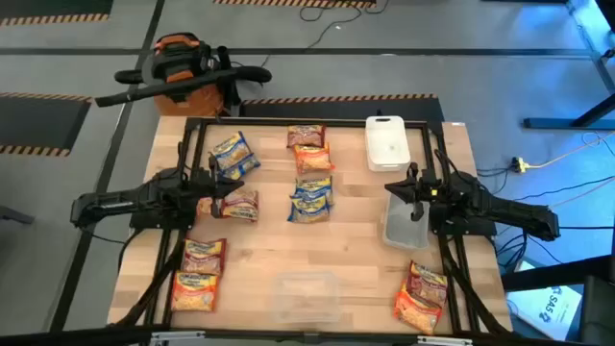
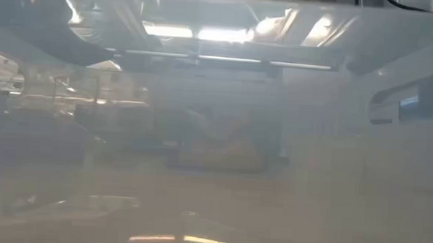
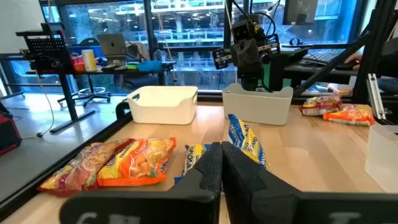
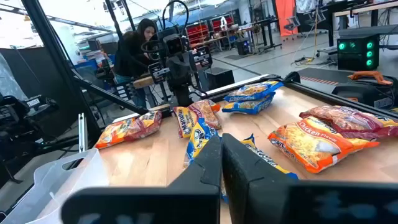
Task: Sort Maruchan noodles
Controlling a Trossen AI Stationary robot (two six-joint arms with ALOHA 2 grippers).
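Observation:
Maruchan noodle packets lie flat on the wooden table: a blue one (image 1: pixel 233 154) and a dark red one (image 1: pixel 238 204) on the left, and a middle column of dark red (image 1: pixel 306 136), orange (image 1: pixel 312 160) and blue (image 1: pixel 311 198). More lie near left (image 1: pixel 199 273) and near right (image 1: pixel 421 296). My left gripper (image 1: pixel 217 195) is shut beside the dark red packet, with nothing between its fingers (image 3: pixel 219 169). My right gripper (image 1: pixel 399 189) is shut (image 4: pixel 221 163) and stands over the far end of a clear container (image 1: pixel 404 223).
A white rectangular container (image 1: pixel 387 142) stands at the far right of the table, and a second clear container (image 1: pixel 306 296) near the front edge. A black frame (image 1: pixel 317 122) runs around the tabletop. A person (image 4: pixel 138 45) sits beyond the table. The low view is fogged.

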